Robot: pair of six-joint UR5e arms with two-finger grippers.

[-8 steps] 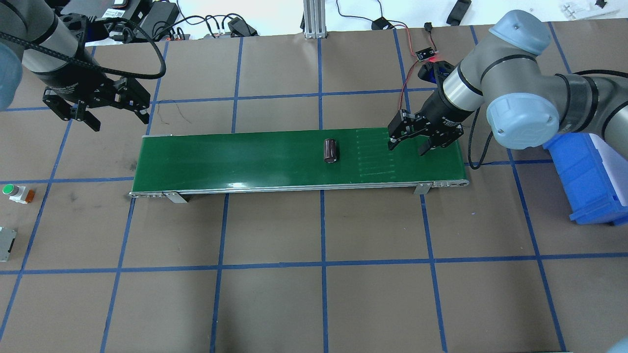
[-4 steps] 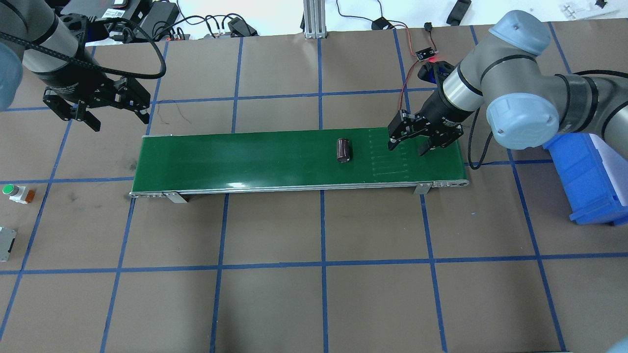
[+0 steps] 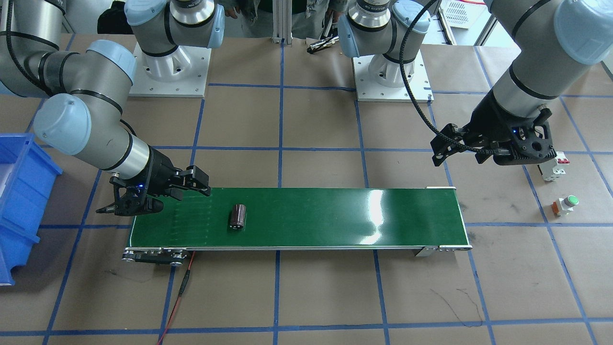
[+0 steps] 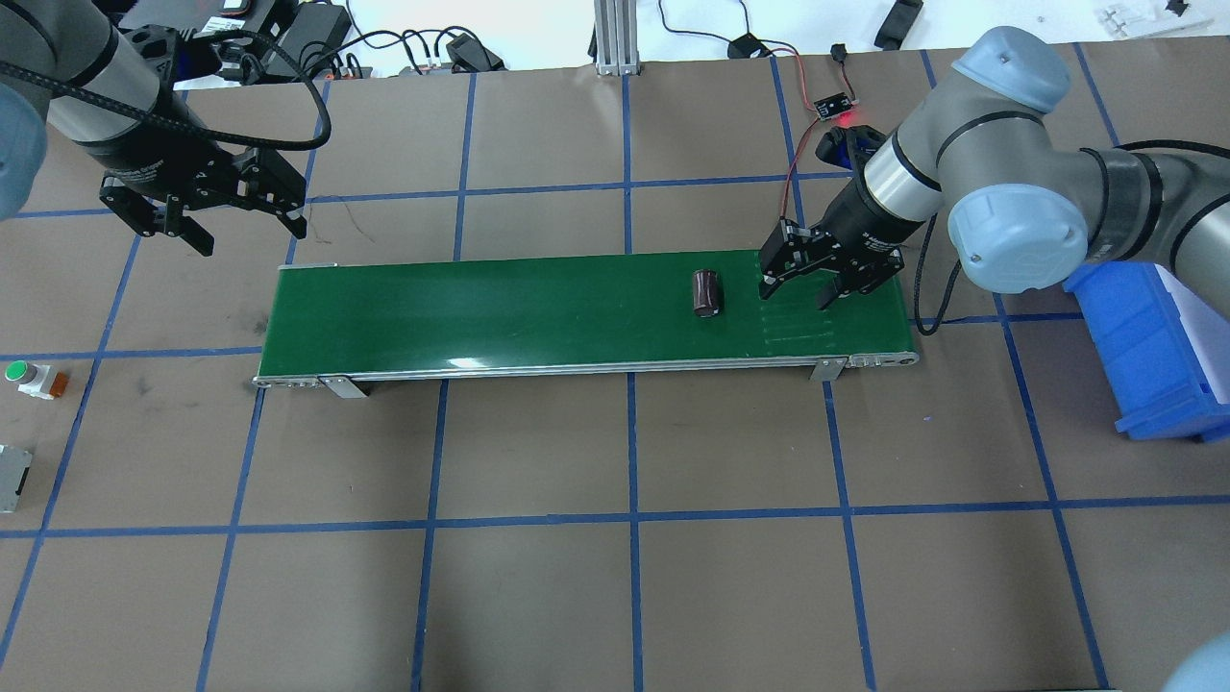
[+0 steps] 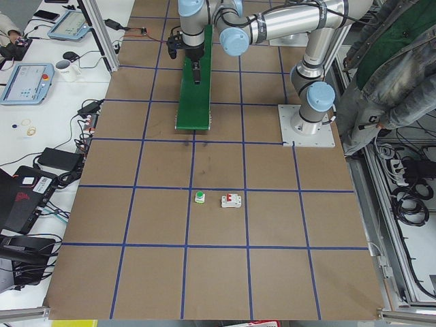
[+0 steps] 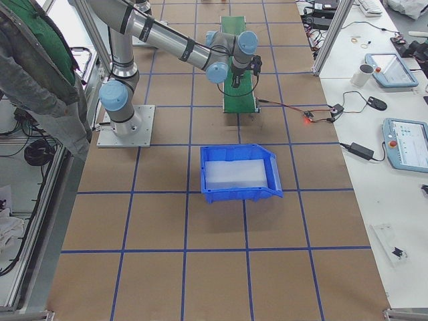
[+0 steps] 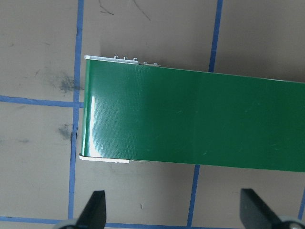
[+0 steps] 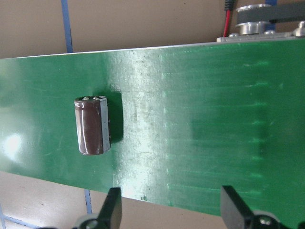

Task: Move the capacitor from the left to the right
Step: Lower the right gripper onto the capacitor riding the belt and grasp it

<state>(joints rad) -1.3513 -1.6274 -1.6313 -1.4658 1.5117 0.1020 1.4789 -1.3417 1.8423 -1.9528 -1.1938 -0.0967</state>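
The capacitor (image 4: 707, 293), a stubby dark brown cylinder, lies on its side on the green conveyor belt (image 4: 480, 308), towards its right end. It also shows in the front view (image 3: 238, 216) and the right wrist view (image 8: 92, 125). My right gripper (image 4: 796, 293) is open and empty, low over the belt's right end, a short way right of the capacitor and apart from it. My left gripper (image 4: 252, 238) is open and empty, raised above the table just beyond the belt's left end. The left wrist view shows only the belt's bare left end (image 7: 190, 119).
A blue bin (image 4: 1143, 346) stands on the table right of the belt. A green-capped push-button (image 4: 24, 377) and a white breaker (image 3: 553, 165) lie at the far left. A small board with a red light (image 4: 834, 106) and its wires lie behind the belt's right end.
The capacitor has moved right along the belt, closer to my right gripper. My left gripper has shifted slightly to the right. My right gripper has hardly moved.
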